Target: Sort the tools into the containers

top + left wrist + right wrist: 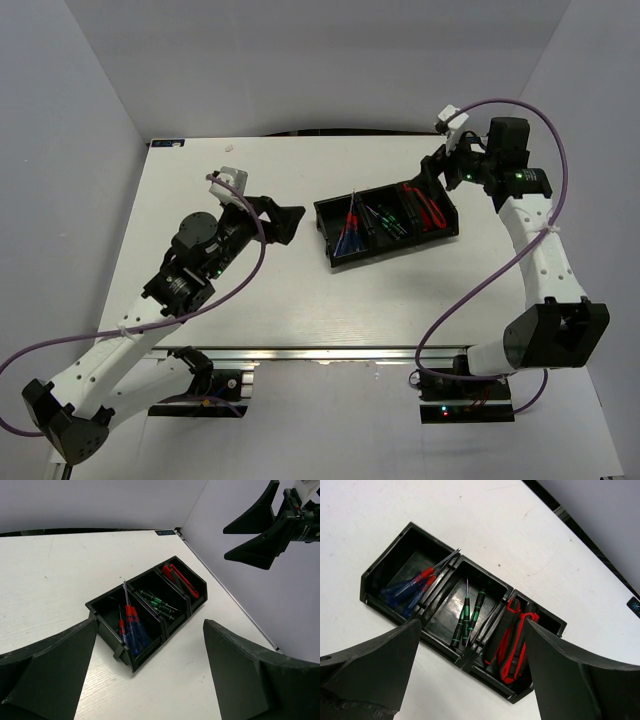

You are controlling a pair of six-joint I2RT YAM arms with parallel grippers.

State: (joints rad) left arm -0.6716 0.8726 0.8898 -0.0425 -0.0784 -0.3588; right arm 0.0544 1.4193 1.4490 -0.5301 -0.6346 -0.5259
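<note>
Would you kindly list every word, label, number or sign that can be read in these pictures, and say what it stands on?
No text can be read in any view.
Small blue sticker at a far corner of the white table: pale mark, too small to read.
Green bands on the slim black screwdrivers: too blurred to show any lettering.
Black three-compartment plastic tray: no label visible.

Black tray (172,630) of moulded plastic, faintly glossy on its inner floor. Screwdrivers (134,635) with translucent blue and red plastic handles and thin, shiny metal shafts. White table (60,570), matt, finely grained.
</note>
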